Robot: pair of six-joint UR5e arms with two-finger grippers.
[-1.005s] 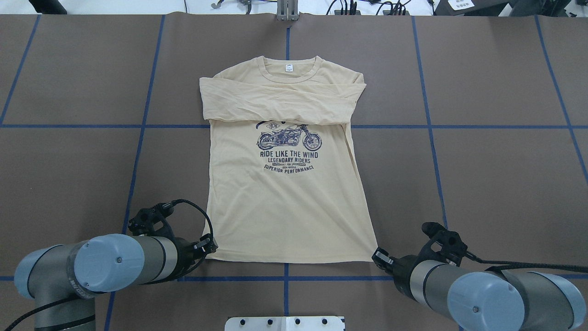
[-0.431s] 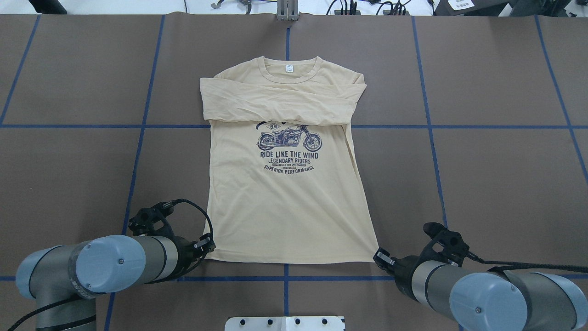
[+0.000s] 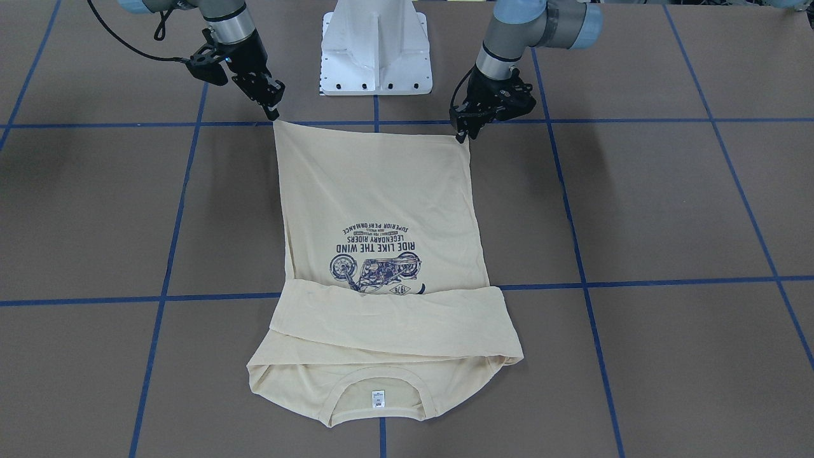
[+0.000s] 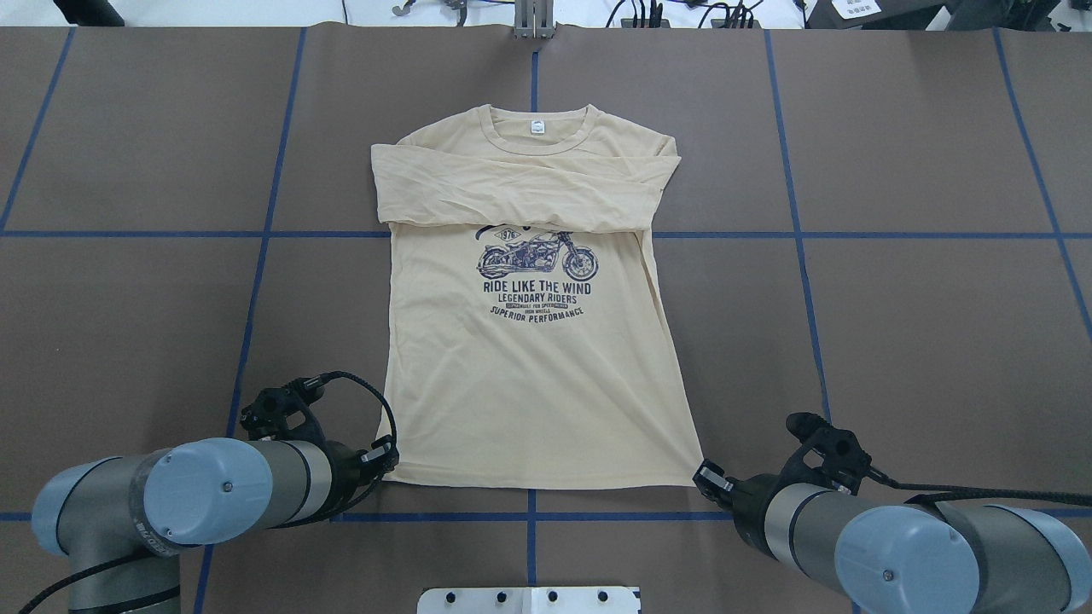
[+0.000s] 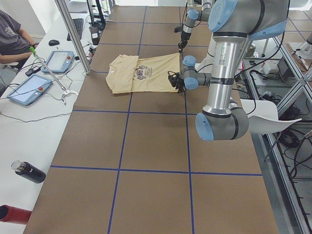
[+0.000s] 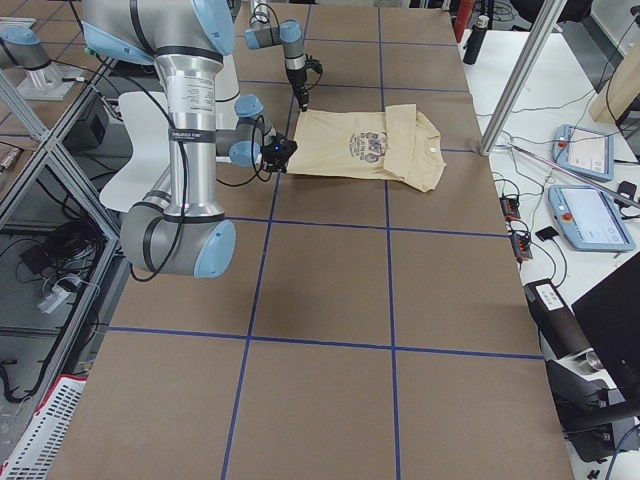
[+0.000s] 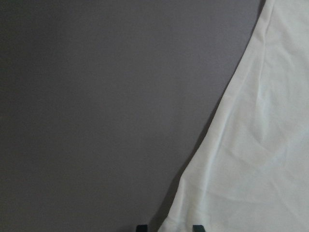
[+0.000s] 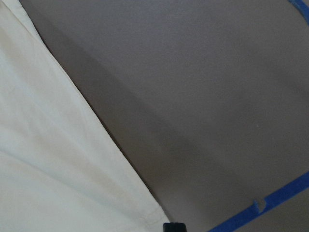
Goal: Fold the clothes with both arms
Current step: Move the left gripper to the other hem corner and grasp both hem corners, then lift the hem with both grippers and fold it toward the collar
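Left gripper [image 4: 391, 452] sits at the shirt's [image 4: 529, 384] 7 o'clock hem corner, tips apart astride the edge. Its arm has crept slightly toward 3 o'clock in the last second. Right gripper [image 4: 701, 474] is at the 5 o'clock corner, holding it. Shirt lies flat on the table [image 4: 896, 341] except for its raised 5 o'clock corner, unmoved. Sleeves [image 4: 512, 192] are folded across the chest, collar [image 4: 536, 136] at 12.

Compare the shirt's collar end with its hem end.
The collar end is layered, with the sleeves folded across it; the hem end is uncovered, with its right gripper corner raised. The collar end carries a small white label; the hem end is plain. The hem end has the left gripper and right gripper at its corners; the collar end has neither near. Both lie on the brown table.
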